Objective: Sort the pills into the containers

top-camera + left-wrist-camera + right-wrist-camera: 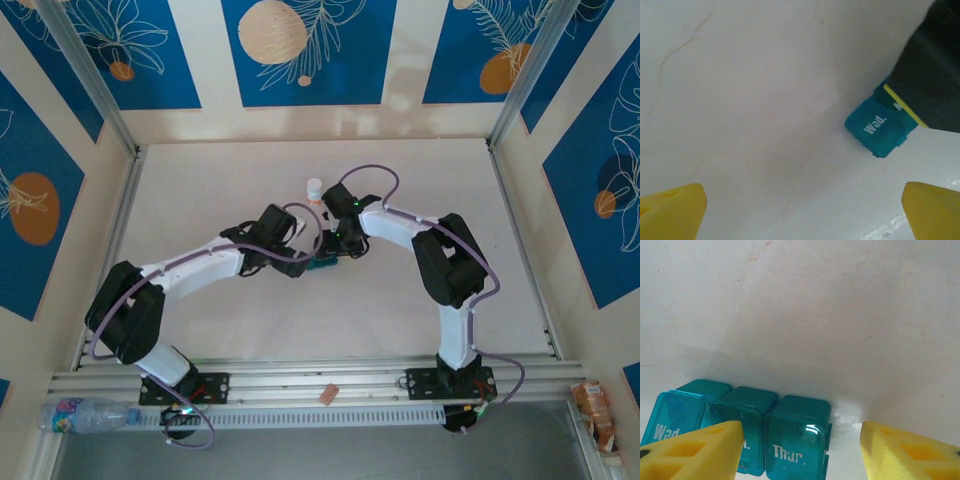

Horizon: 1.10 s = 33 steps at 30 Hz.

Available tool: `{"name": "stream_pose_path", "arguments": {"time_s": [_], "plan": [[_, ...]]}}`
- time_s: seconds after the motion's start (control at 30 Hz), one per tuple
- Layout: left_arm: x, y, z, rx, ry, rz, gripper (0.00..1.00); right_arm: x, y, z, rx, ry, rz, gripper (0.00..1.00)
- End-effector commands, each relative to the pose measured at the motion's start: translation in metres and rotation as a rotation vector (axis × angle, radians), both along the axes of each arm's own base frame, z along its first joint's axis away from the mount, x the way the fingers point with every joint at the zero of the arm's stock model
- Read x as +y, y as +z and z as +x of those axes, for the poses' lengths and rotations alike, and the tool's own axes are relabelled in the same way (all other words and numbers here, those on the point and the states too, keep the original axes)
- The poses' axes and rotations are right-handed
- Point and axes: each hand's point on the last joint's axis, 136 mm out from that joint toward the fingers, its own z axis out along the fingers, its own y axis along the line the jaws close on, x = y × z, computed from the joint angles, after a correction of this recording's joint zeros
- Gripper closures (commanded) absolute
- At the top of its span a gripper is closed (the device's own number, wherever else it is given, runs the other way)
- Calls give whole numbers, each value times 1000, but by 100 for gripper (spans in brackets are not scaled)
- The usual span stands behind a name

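Yellow fingertips (695,452) of the right jaws hang partly open over the containers (747,422).
Spread to either side of the "Thur." compartment, they seem poised to steady or open these joined teal boxes on the counter (840,315). The left jaws, opened wider, hover just beside the "Wed." end. Lids look shut, and I cannot tell whether any pills lie inside.

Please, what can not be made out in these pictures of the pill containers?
- Middle label on the containers: right wrist view, covered by a yellow finger of the right gripper.
- Pills inside: tinted lids, cannot tell.
- Left wrist view: containers beyond Wed. hidden under the right gripper.
- Top view: containers too small, labels unreadable.
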Motion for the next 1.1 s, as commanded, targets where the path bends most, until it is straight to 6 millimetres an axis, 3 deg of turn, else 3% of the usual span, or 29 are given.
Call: {"name": "stream_pose_path", "arguments": {"time_s": [0.0,0.27,0.53,0.8,1.07], "plan": [[-13,-10,-7,19,-59,-9,0,-10,-27,-13,54,6,-64,37],[-21,-31,-16,53,-73,-12,0,-10,-35,-19,73,5,-63,37],[-15,-45,-6,36,-29,36,0,-9,-38,-21,80,6,-62,37],[-5,-43,16,-4,28,67,0,-11,-42,-23,87,9,-69,37],[3,-24,39,-47,81,41,0,-11,-44,-25,93,13,-73,37]]}}
